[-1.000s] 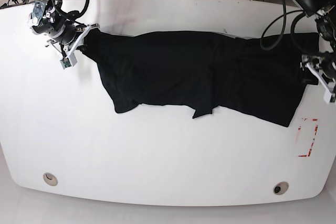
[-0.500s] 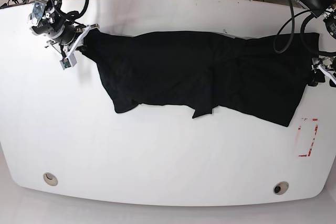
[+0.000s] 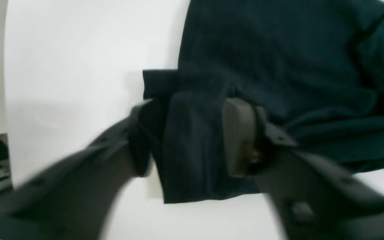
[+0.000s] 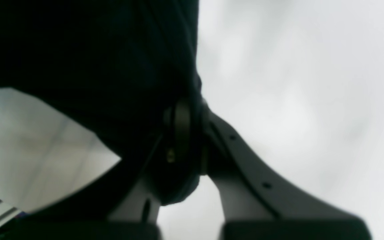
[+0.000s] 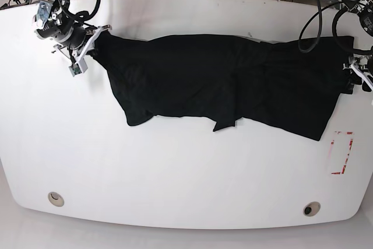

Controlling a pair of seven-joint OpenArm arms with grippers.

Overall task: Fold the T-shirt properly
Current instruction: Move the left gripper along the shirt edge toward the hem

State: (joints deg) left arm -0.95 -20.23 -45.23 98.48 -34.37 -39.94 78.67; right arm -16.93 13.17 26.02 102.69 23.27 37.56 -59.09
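**T-shirt stretched across counter, one end in right end effector**

The black T-shirt (image 5: 227, 80) lay spread lengthwise across the upper half of the white counter (image 5: 175, 173), wrinkled, w/ a small flap poking out along its near edge. Right end effector (image 5: 87, 42) was clamped tight on the shirt's end at base view's left; wrist cam showed cloth pinched btwn the pads. Left end effector (image 3: 192, 133) sat at the opposite end, jaws partly apart w/ nothing btwn them; the cloth lay below the pads. A red-marked rectangle (image 5: 342, 153) sat on the counter near that end.
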